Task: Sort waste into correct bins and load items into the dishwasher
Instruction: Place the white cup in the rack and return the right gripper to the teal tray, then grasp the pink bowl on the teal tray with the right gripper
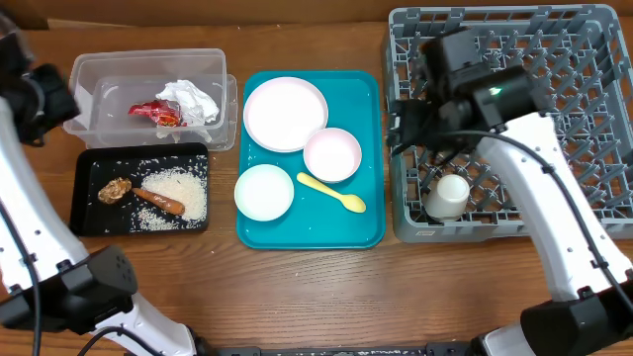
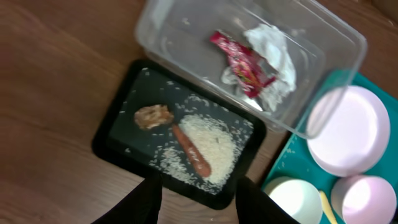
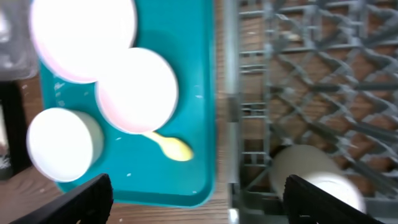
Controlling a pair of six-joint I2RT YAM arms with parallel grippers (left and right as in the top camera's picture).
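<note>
The clear tub (image 1: pixel 148 57) holds the red-and-silver wrapper (image 1: pixel 155 112) and the crumpled napkin (image 1: pixel 193 99). In front of it, the black tray (image 1: pixel 89 222) carries rice (image 1: pixel 183 188), a sausage (image 1: pixel 163 202) and a brown lump (image 1: pixel 114 189). A plate (image 1: pixel 285 113), two bowls (image 1: pixel 332 154) (image 1: pixel 264 192) and a yellow spoon (image 1: pixel 331 193) lie on the teal tray (image 1: pixel 366 227). A small white cup (image 1: pixel 450 195) lies in the grey rack (image 1: pixel 593 59). My left gripper (image 2: pixel 199 208) hangs open and empty above the clear tub's left end. My right gripper (image 3: pixel 205 199) is wide open and empty over the rack's left wall.
The right arm (image 1: pixel 495 99) crosses the rack's left half. The left arm (image 1: pixel 35 99) stands at the table's left edge beside the tub. Bare wood runs along the front of the table.
</note>
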